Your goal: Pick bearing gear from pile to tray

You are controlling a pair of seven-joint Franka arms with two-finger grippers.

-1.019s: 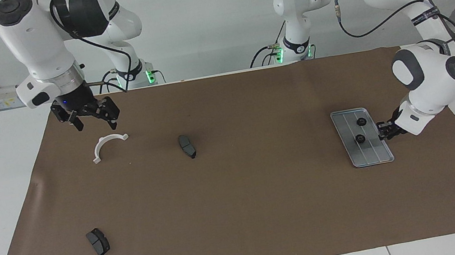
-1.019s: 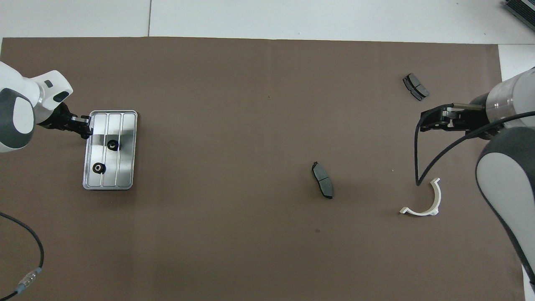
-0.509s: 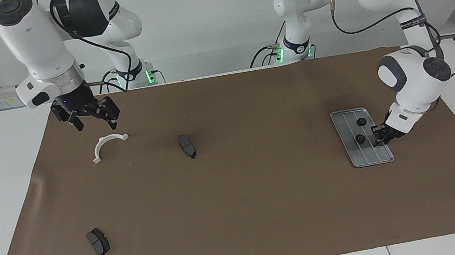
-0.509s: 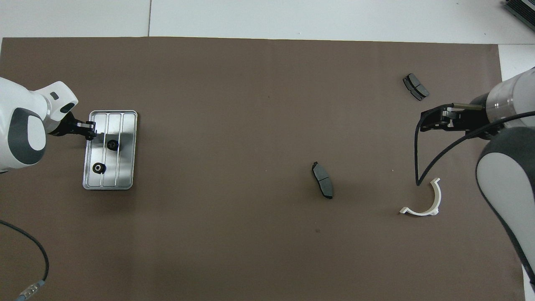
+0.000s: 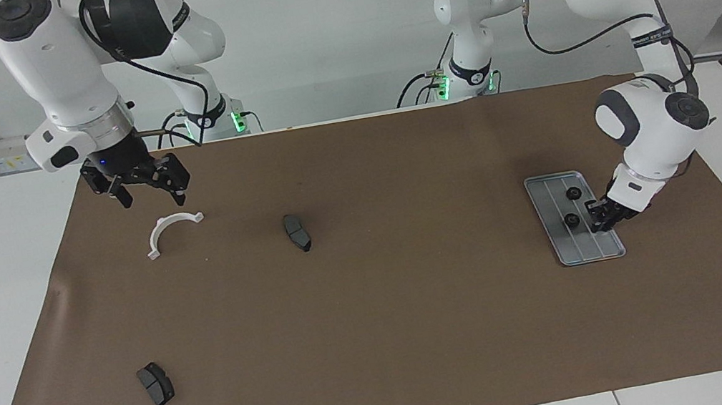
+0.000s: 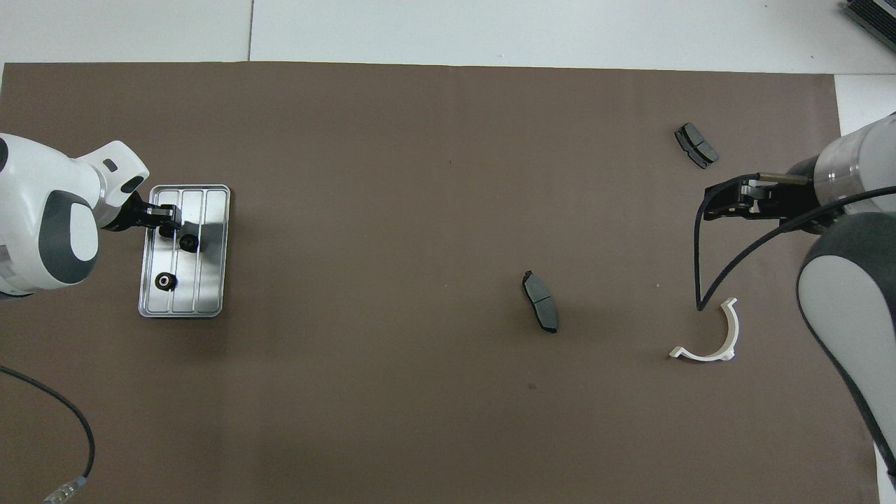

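Observation:
The silver grooved tray (image 5: 592, 245) (image 6: 210, 280) lies toward the left arm's end of the brown mat. Two small black bearing gears rest on it, one (image 5: 573, 193) (image 6: 164, 281) nearer the robots, the other (image 5: 572, 220) (image 6: 187, 242) farther. My left gripper (image 5: 599, 217) (image 6: 168, 222) hangs low over the tray, close beside the farther gear. A dark lump shows at its tip; I cannot make out what it is. My right gripper (image 5: 148, 193) (image 6: 710, 203) waits open and empty in the air over the mat beside the white half-ring bracket (image 5: 171, 231) (image 6: 707, 336).
What is left of the pile is scattered. One dark grey pad (image 5: 297, 232) (image 6: 540, 311) lies mid-mat. Another pad (image 5: 156, 384) (image 6: 696, 145) lies toward the right arm's end, farther from the robots. A black cable (image 6: 728, 266) droops from the right arm.
My left gripper has moved from beside the tray's edge to over the tray, next to the farther gear. The right arm and the loose parts have stayed put.

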